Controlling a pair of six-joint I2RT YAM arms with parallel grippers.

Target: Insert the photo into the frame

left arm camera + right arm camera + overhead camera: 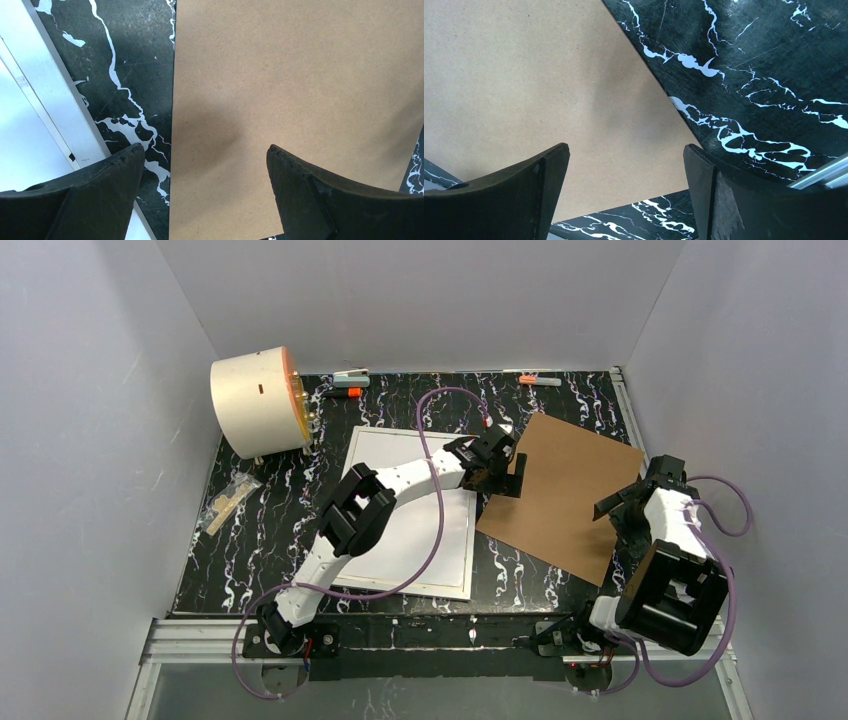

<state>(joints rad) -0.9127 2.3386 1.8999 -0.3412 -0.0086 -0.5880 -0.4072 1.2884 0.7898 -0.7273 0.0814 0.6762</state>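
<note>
The left gripper (pixel 204 150) hangs with its jaws spread wide and empty, straddling the left edge of the brown board (pixel 565 490): one finger is over the board, the other over the dark strip beside it. The right gripper (pixel 625 147) is just as wide and empty, above the board's right-hand corner. Just left of the board, with a strip of marbled table (pixel 260 540) between them, the frame (pixel 452 565) lies flat, showing only plain white. The photo appears in no view, so I cannot tell where it is. My judgement is that the task is early: the back seems to be off and set aside, and loading the print and closing up remain. Far left of the board stand a cream drum (pixel 255 402) and a small packet (pixel 228 502). No brand or writing is readable; a tiny dark mark on the frame's edge is too small to make out.
</note>
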